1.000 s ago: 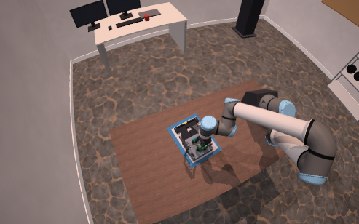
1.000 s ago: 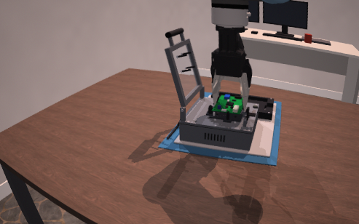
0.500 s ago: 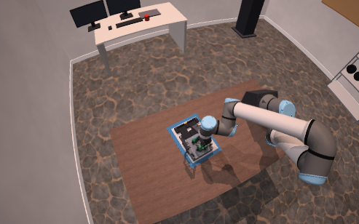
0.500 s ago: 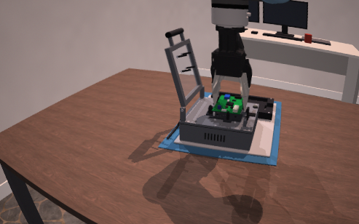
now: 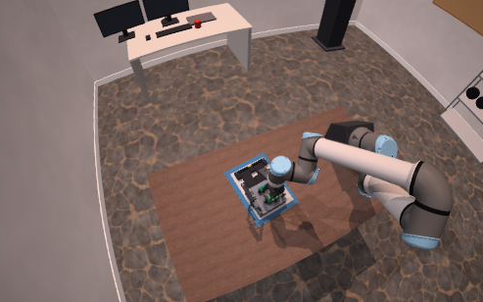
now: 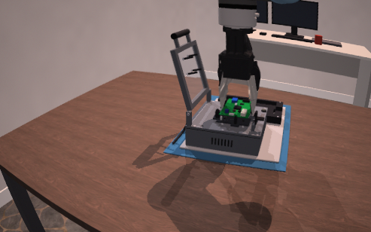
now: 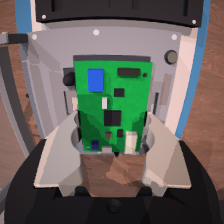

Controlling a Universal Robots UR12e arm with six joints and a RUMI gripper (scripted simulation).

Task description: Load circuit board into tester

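White arm (image 5: pixel 365 159) — grey joints, blue caps — black pincer (image 5: pixel 276 189) (image 6: pixel 238 94) (image 7: pixel 112 111), pale fingers (image 6: pixel 252 94).

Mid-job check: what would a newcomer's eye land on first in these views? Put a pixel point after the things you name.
Probably the bright green circuit board (image 6: pixel 237 109) (image 7: pixel 100 117), component side up over the grey tester (image 6: pixel 224 140) (image 7: pixel 52 55) and between the fingers of the tool (image 6: pixel 238 107) (image 7: pixel 112 111). Next, the tester's raised lid (image 6: pixel 183 80), standing open at one side. Then the blue mat (image 5: pixel 229 174) (image 6: pixel 285 151) (image 7: pixel 189 95) framing the tester.

My board (image 6: pixel 236 108) (image 7: pixel 116 107), wrist frame centre: green, blue and black parts | my fingers: pale grey | mat (image 6: pixel 220 160) (image 7: pixel 191 75): blue | table (image 5: pixel 194 221) (image 6: pixel 92 113): brown, wood-grained | floor (image 5: pixel 179 108), top frame: brown, tan-veined
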